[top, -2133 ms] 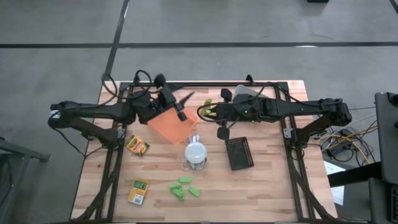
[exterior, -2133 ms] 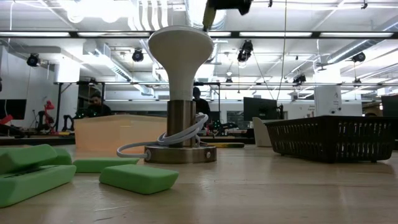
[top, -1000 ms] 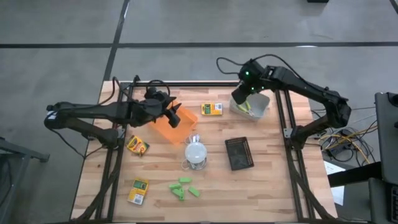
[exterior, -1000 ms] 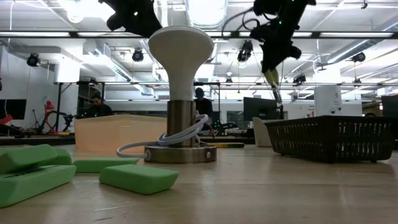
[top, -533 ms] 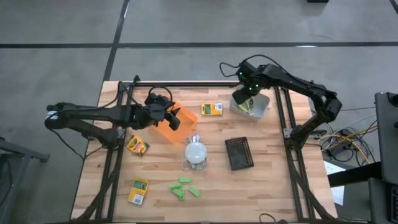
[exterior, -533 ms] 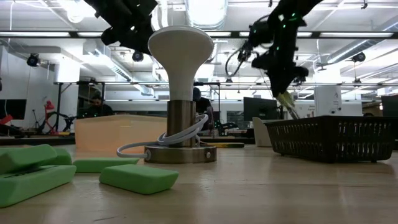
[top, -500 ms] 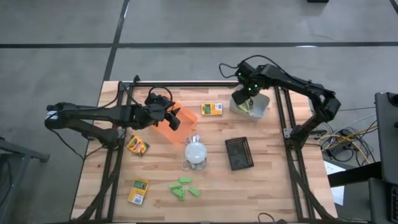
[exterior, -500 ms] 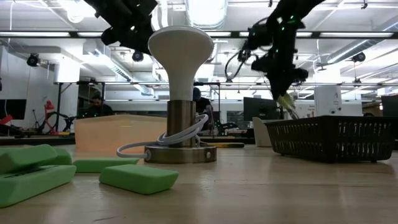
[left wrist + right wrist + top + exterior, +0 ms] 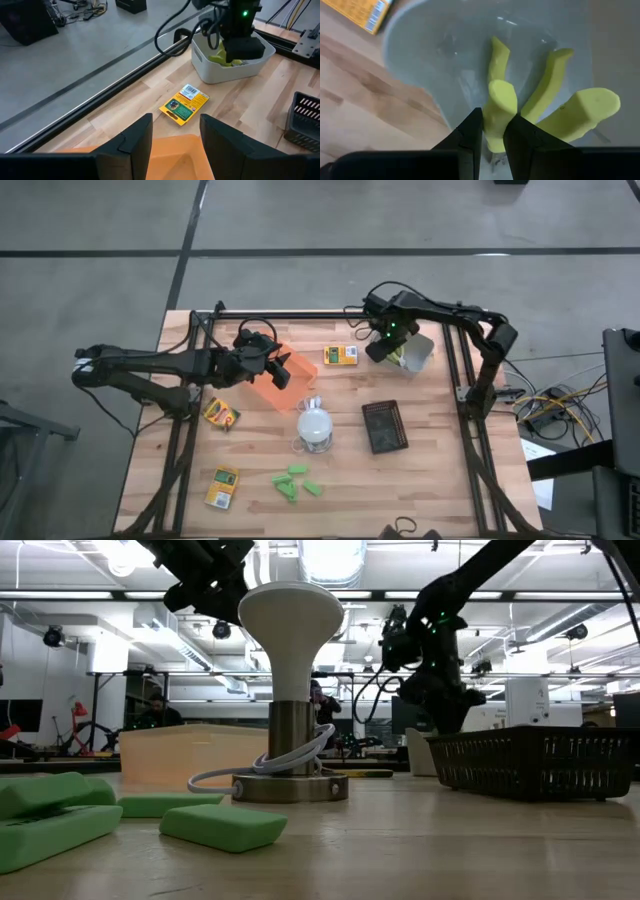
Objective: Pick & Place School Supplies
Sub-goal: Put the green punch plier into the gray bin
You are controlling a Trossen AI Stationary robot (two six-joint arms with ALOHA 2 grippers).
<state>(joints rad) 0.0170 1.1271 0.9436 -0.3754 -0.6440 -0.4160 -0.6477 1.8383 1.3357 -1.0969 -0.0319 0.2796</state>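
No words or numbers can be read here. The small yellow-and-green printed cardboard box [image 9: 183, 103] just beside the grey plastic tray [image 9: 227, 70] has a white label, but its print is too tiny to read.

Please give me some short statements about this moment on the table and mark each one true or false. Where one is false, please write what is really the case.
1. The right gripper is lowered into the grey tray and shut on a yellow-green tool handle. True.
2. The grey tray holds only one yellow-green handle. False: the right wrist view shows several handles in it.
3. The left gripper is open over the orange tray. True.
4. A yellow-and-green printed box lies on the wood between the orange tray and the grey tray. True.
5. The green chunks lie inside the black basket. False: they lie on the bare table, near its front edge.
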